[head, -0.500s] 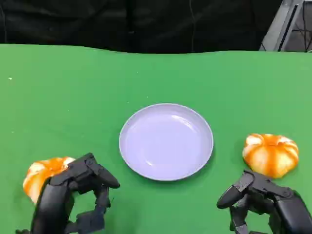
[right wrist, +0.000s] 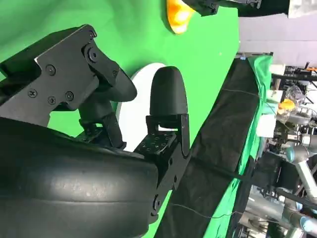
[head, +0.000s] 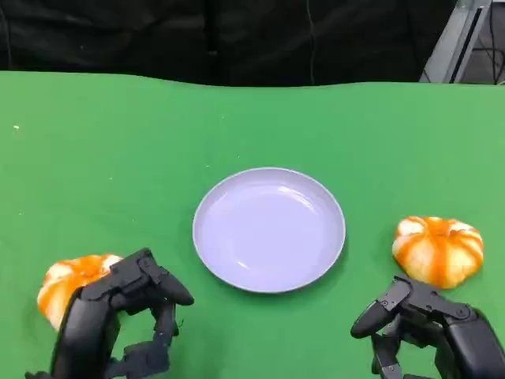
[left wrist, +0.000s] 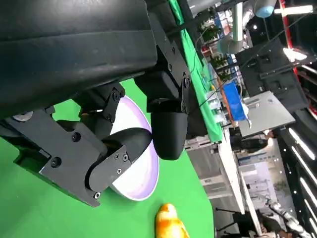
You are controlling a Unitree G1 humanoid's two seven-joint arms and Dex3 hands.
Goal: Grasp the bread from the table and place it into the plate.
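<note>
In the head view, a pale lavender plate (head: 269, 229) is seen at the middle of the green table (head: 118, 158), with nothing in it. Two orange-and-white bread rolls are seen on the cloth. The left bread roll (head: 67, 282) is partly covered by the left hand (head: 118, 324), which is held just above and in front of it; whether the fingers touch it cannot be told. The fingers are curled loosely, apart, and nothing is gripped. The right bread roll (head: 438, 249) is shown whole, right of the plate. The right hand (head: 426, 328) is cut off by the lower edge; its fingers are bent, nothing is held, and it is kept just short of the roll.

In the left wrist view, much is blocked by the black shell and fingers (left wrist: 168, 134). Part of the plate (left wrist: 146, 173) is seen behind them, and one bread roll (left wrist: 168, 225) is cut off at the edge. The background clutter is blurred; no writing can be read.

In the right wrist view, the fingers (right wrist: 168, 94) are seen nearly closed, with nothing between them. A strip of the plate (right wrist: 136, 111) is visible, and a bread roll (right wrist: 178, 15) is partly hidden under the other hand. No labels can be read.
</note>
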